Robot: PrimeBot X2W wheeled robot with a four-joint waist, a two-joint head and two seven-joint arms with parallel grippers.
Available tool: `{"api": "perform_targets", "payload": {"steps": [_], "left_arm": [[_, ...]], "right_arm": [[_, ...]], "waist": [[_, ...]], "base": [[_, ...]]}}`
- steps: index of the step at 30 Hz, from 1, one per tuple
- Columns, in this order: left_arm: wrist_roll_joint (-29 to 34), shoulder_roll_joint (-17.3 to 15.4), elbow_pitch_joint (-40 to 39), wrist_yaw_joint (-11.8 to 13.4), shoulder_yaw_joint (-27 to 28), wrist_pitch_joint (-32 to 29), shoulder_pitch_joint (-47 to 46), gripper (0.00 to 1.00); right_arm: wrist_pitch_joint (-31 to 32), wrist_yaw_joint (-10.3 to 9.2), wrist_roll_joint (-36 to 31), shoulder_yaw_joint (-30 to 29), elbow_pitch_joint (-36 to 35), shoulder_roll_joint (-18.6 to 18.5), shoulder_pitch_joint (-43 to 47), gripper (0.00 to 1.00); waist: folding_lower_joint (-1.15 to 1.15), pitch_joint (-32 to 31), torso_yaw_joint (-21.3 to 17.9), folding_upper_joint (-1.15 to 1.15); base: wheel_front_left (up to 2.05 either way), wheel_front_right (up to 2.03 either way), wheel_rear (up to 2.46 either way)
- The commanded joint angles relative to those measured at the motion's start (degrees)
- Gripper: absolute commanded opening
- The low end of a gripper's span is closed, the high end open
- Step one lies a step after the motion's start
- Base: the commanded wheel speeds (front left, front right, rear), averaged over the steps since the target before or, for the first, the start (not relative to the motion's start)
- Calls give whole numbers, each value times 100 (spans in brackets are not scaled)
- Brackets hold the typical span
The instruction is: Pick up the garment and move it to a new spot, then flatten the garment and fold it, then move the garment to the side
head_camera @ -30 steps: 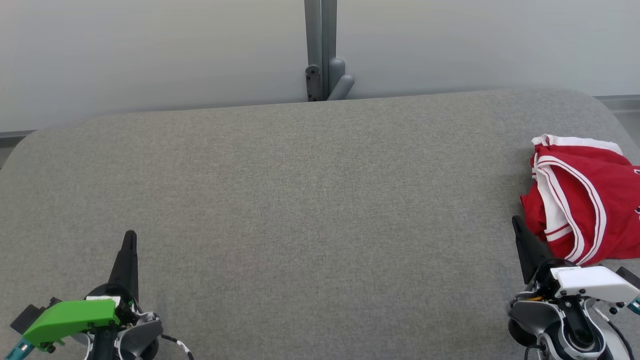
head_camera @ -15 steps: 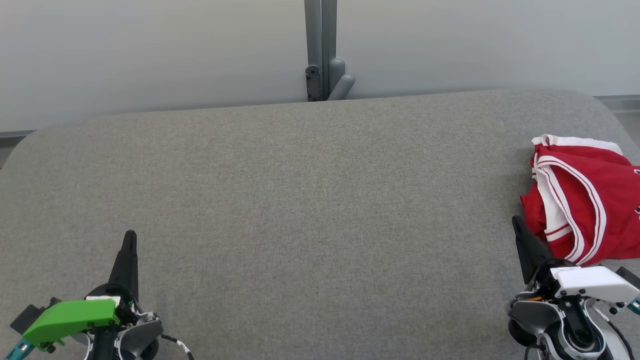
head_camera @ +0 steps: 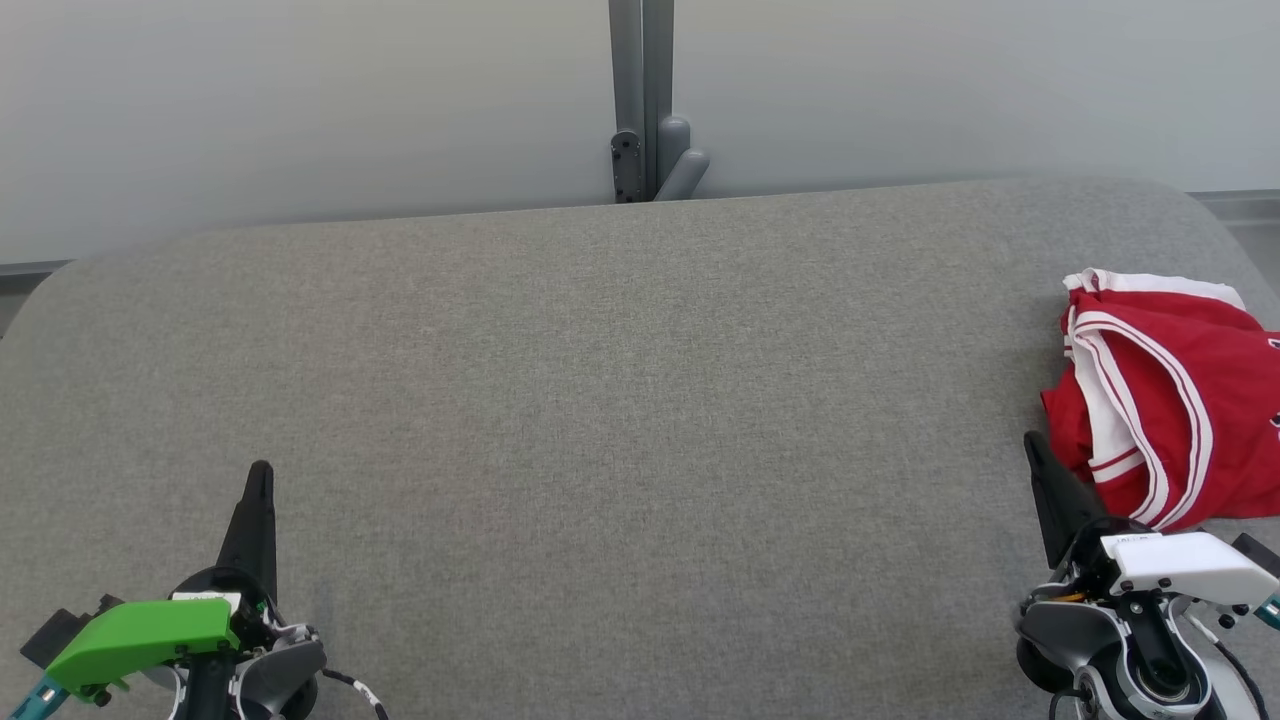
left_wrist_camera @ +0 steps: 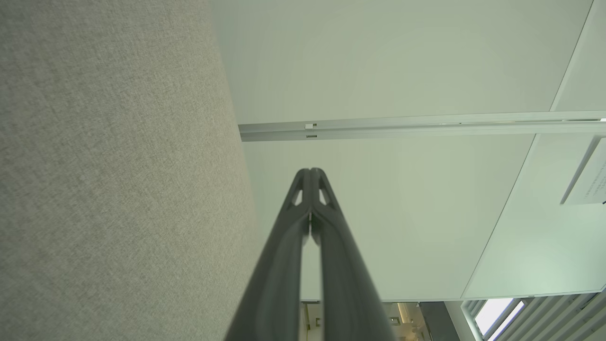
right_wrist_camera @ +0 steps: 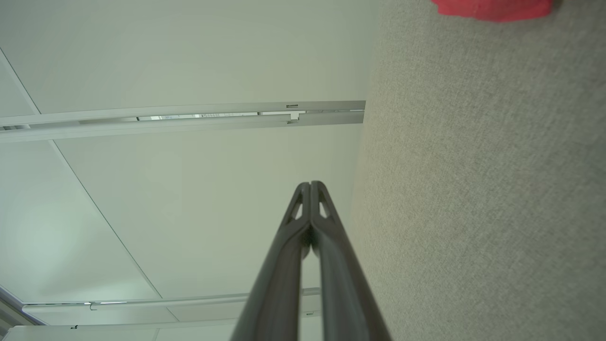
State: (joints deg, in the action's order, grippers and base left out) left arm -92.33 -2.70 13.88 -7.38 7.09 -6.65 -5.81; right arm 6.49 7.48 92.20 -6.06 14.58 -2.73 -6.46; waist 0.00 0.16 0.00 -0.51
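Lying loosely folded at the right end of the grey padded table (head_camera: 620, 400), the red, white-striped garment (head_camera: 1170, 400) is held by neither gripper. The left gripper (head_camera: 260, 472) sits over the table's near left corner, jaws pressed together and empty. The right gripper (head_camera: 1031, 442) sits over the table's near right corner, just beside the garment, jaws likewise pressed together and empty.

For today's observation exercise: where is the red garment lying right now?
In the head view, the garment lies loosely folded at the right edge of the grey padded surface, just past the right hand.
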Motion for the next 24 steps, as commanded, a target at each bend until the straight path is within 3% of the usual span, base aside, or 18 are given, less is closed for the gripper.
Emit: {"api": "perform_targets", "payload": {"steps": [1, 24], "left_arm": [[-12, -34, -5, -26, 3, -20, -59, 0], [-12, -34, -5, -26, 3, -19, -59, 0]], "right_arm": [[6, 2, 41, -5, -19, -28, -57, 0], [6, 2, 41, -5, -19, -28, -57, 0]], "waist": [[0, 0, 0, 51], [0, 0, 0, 51]], "base": [[0, 0, 0], [0, 0, 0]]}}
